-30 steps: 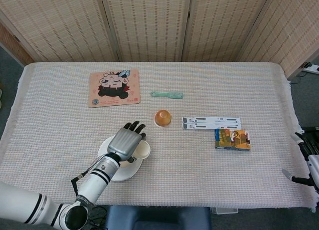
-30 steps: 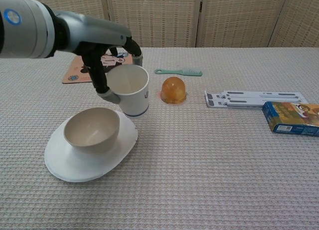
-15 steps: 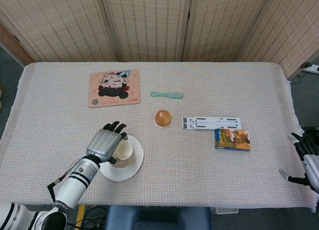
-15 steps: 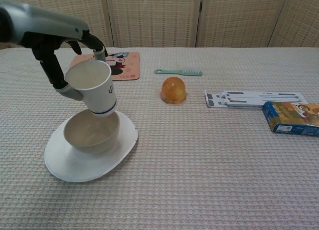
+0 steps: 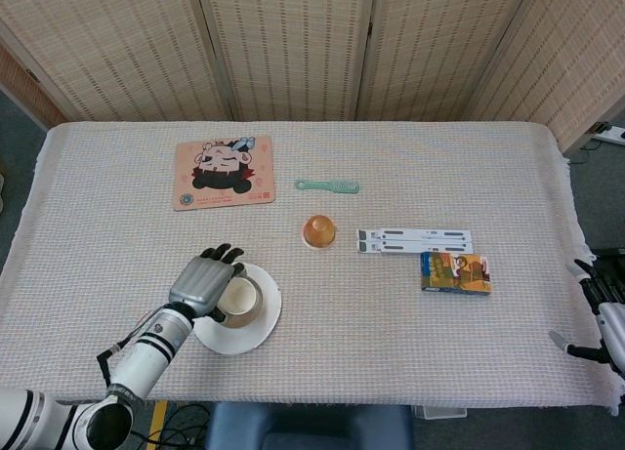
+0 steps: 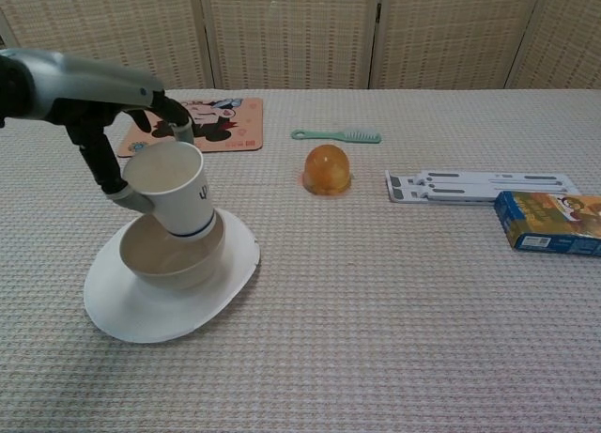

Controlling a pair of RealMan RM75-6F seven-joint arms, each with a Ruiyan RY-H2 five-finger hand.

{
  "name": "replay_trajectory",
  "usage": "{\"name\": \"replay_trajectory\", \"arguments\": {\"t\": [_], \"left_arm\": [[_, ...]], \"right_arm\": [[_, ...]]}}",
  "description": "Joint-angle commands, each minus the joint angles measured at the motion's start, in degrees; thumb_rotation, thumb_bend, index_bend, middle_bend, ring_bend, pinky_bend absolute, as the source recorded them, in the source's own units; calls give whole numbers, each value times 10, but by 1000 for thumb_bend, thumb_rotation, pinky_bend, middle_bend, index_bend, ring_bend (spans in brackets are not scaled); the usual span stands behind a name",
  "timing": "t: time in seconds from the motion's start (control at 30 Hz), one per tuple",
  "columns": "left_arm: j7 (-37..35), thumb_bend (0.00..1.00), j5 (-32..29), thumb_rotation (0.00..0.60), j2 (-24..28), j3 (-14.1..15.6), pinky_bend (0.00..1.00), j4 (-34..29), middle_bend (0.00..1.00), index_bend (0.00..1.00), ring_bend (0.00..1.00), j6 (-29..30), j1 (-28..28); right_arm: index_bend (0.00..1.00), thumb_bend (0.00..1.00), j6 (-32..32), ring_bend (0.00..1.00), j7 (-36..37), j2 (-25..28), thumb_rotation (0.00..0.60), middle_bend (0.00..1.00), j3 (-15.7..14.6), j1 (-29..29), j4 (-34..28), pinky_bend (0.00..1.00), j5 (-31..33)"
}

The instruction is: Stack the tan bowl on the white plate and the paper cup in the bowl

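The white plate (image 6: 141,311) (image 5: 264,325) lies at the near left of the table with the tan bowl (image 6: 155,261) (image 5: 247,316) standing on it. My left hand (image 6: 117,146) (image 5: 202,284) grips the paper cup (image 6: 174,191) (image 5: 237,296), which leans to the left with its base down inside the bowl. The cup's mouth faces up and toward the camera in the chest view. My right hand (image 5: 596,313) hangs off the table's right edge, fingers apart, holding nothing.
An orange dome-shaped object (image 6: 326,169) sits mid-table, a green comb (image 6: 336,135) behind it. A cartoon mat (image 6: 202,123) lies back left. A white folding stand (image 6: 479,185) and a blue-and-orange box (image 6: 548,223) are at the right.
My left hand carried the cup from beside the bowl to above it, then lowered it until its base entered the bowl. The right hand barely moved.
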Motion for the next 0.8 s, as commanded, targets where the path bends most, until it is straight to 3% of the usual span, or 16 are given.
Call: {"name": "replay_trajectory", "arguments": {"t": [0.03, 0.8], "left_arm": [[-11, 250, 10, 600, 1, 6, 162, 8, 128, 418, 0, -8, 8], [-103, 250, 79, 600, -25, 38, 162, 108, 128, 424, 0, -88, 54]], "right_arm": [[0, 213, -1, 0, -2, 0, 600, 0, 0, 0, -1, 0, 1], [0, 214, -11, 0, -12, -3, 600, 0, 3, 4, -3, 0, 11]]}}
